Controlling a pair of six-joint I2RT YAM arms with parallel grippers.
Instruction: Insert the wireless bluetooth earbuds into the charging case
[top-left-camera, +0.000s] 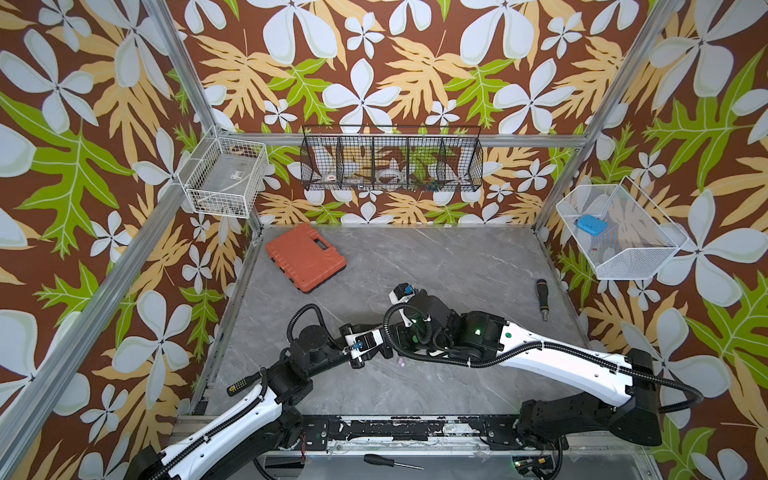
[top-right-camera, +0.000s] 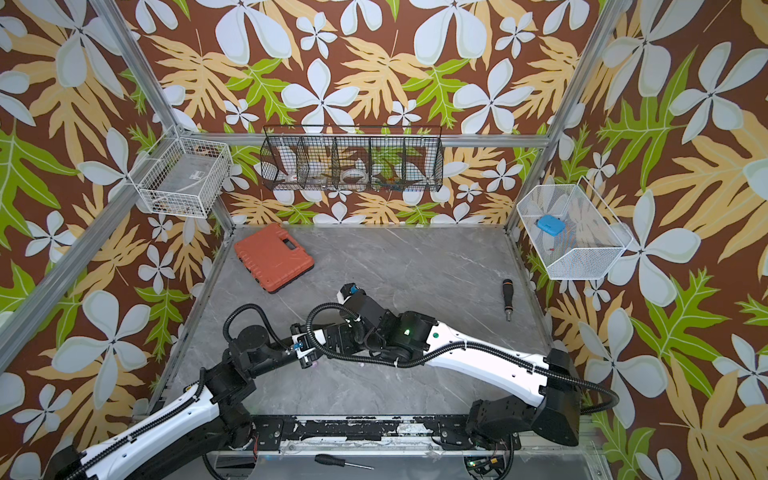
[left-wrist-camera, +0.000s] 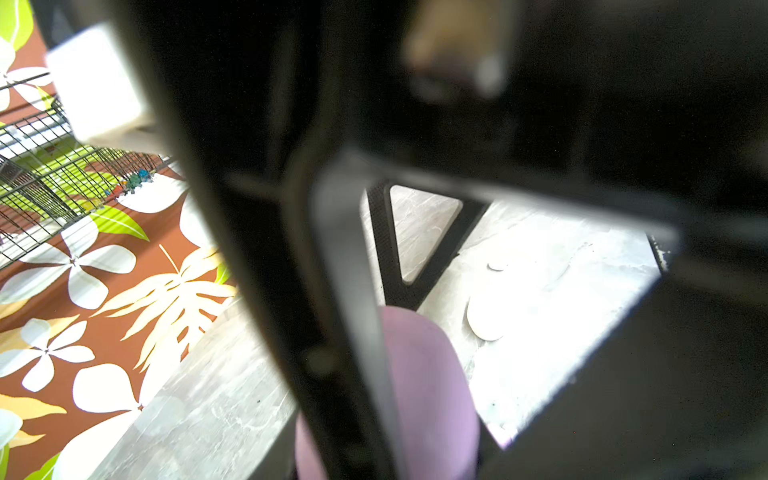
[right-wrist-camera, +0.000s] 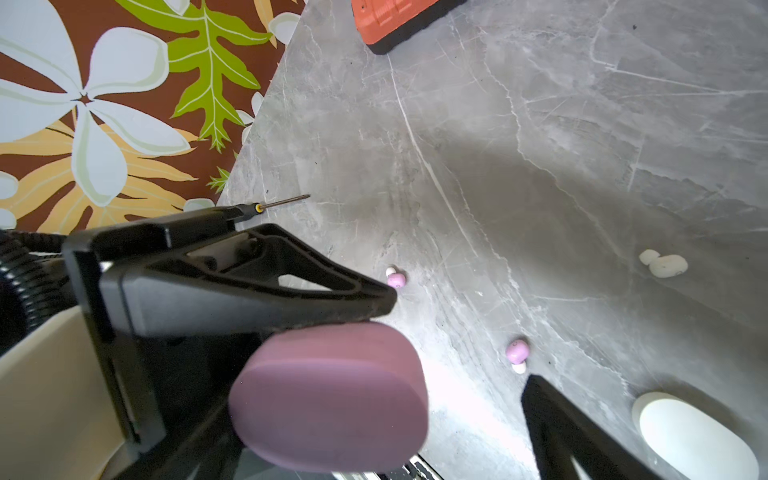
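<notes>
Gripping a lilac charging case (right-wrist-camera: 328, 395), left gripper (right-wrist-camera: 374, 309) clamped, right gripper (right-wrist-camera: 457, 415) spread wide, empty, lilac earbuds (right-wrist-camera: 516, 352) near the case.

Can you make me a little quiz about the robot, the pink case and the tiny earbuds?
1. True or false: the pink case lies loose on the table.
2. How many pink earbuds lie on the table in the right wrist view?
3. What colour is the toolbox at the back of the table? A blue, B orange, C green.
Key: 1 false, the left pincer grips it. 2 two; the second lies nearer the white case. 3 B.
</notes>
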